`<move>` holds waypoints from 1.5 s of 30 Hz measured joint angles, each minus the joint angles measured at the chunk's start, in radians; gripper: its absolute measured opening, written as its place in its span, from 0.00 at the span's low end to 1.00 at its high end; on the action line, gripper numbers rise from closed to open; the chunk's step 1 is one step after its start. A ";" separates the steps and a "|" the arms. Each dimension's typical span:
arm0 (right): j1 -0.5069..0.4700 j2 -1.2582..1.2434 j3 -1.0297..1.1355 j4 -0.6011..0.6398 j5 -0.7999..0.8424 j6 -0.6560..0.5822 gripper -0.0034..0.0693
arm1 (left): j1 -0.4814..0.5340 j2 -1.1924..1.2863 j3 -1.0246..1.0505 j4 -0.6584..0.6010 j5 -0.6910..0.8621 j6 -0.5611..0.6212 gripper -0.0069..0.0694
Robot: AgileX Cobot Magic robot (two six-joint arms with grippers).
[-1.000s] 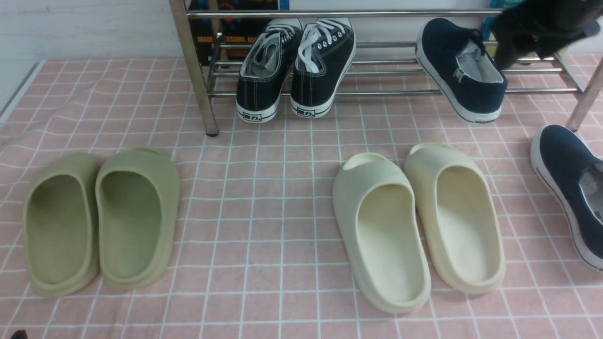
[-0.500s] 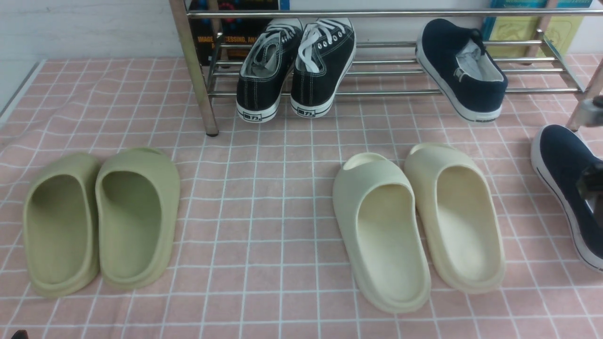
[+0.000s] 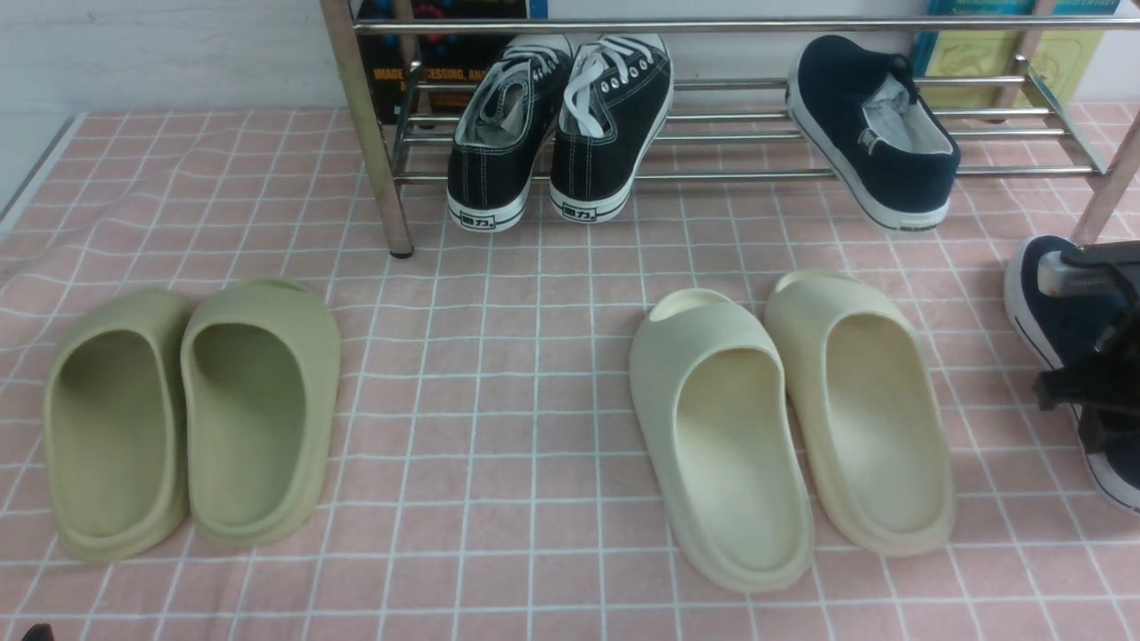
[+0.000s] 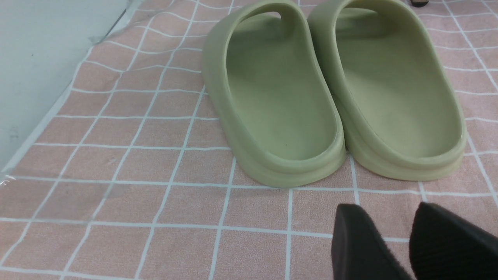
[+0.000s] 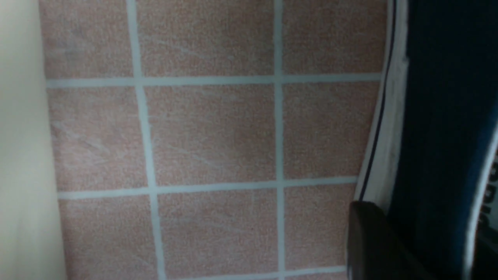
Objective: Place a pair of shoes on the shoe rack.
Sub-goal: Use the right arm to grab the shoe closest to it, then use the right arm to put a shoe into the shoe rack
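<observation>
Front view: one shoe (image 3: 877,133) leans on the rack (image 3: 712,174); its mate (image 3: 1038,325) lies on the desk (image 3: 534,356), my right fingers (image 5: 365,241) at its side to lift it, grip unclear; left wrist view: my left fingers (image 4: 358,241) hang apart, empty.

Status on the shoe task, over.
Left gripper open near olive slides. Right gripper at floor navy shoe, grip unclear. Other navy shoe on rack. No visible obstruction.

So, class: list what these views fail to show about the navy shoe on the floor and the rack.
- Floor navy shoe: front view, heel cut off by the right edge, middle covered by the right arm.
- Right arm's fingers: right wrist view, only one shows, blurred; grip unclear.
- Box print behind the shoe rack: front view, blocked by the black sneakers, too small.
</observation>
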State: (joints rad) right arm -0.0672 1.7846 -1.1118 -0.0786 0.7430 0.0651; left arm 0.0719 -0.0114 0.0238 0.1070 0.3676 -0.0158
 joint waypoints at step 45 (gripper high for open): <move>0.098 0.508 -1.146 0.020 0.287 -0.076 0.08 | 0.000 0.000 0.000 0.003 0.000 0.000 0.40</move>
State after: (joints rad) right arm 0.0309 2.2924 -2.2579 -0.0589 1.0301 -0.0105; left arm 0.0719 -0.0114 0.0238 0.1100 0.3676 -0.0158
